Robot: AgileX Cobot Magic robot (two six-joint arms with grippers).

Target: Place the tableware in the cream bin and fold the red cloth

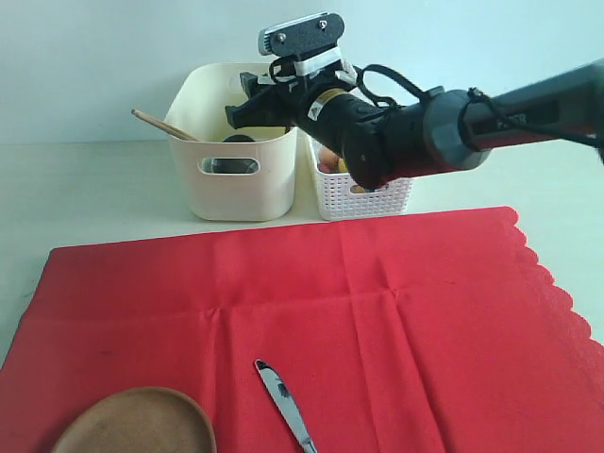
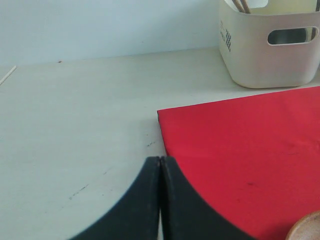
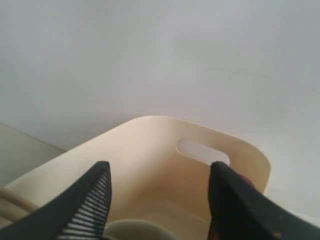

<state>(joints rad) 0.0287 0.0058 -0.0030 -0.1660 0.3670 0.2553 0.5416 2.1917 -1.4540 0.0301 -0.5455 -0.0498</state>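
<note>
Exterior: right claw [image 1: 247,109] over bin [image 1: 236,193] at back of counter [image 1: 85,189]. Pulling out could snag rim or spoon handle [image 1: 162,125] and tip bin. Knife [image 1: 283,401] and plate [image 1: 137,425] on cloth [image 1: 425,302] near front edge, well apart from claw.
Left wrist: left claw [image 2: 160,172] pinched shut, empty, by cloth corner.
Right wrist: jaws wide, nothing between; bin interior directly below.

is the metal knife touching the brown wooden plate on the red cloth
Apart. The exterior view shows a plain strip of bare red cloth between the metal knife and the brown wooden plate.
</note>
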